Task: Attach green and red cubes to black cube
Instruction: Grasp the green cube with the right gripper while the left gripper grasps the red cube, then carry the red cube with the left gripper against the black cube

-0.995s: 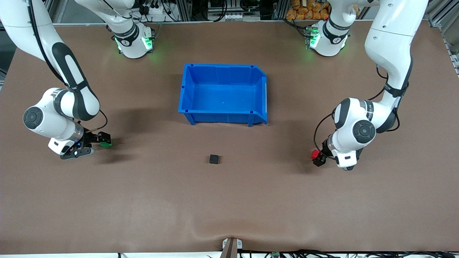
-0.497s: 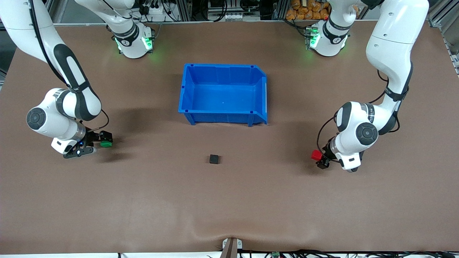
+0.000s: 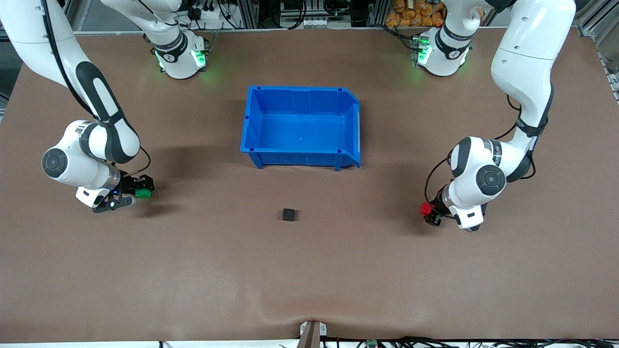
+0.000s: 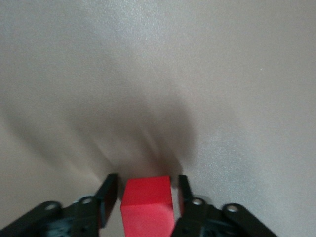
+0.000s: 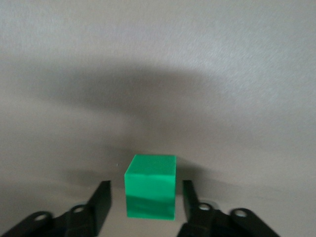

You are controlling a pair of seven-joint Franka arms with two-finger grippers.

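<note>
The black cube (image 3: 288, 214) lies on the brown table, nearer to the front camera than the blue bin. The red cube (image 3: 425, 209) rests on the table toward the left arm's end. My left gripper (image 3: 430, 213) is low around it. In the left wrist view the red cube (image 4: 147, 205) sits between the fingers (image 4: 109, 190) of the left gripper (image 4: 146, 181), with narrow gaps on both sides. The green cube (image 3: 142, 193) rests toward the right arm's end. My right gripper (image 3: 139, 189) is open, with clear gaps on both sides of the cube (image 5: 151, 186) in the right wrist view.
An empty blue bin (image 3: 254, 121) stands at the middle of the table, farther from the front camera than the black cube. Bare brown table surrounds all three cubes.
The right arm has crept toward the green cube, which has stayed put. The left wrist has shifted slightly around the red cube, which has also stayed put. The black cube has not moved.
</note>
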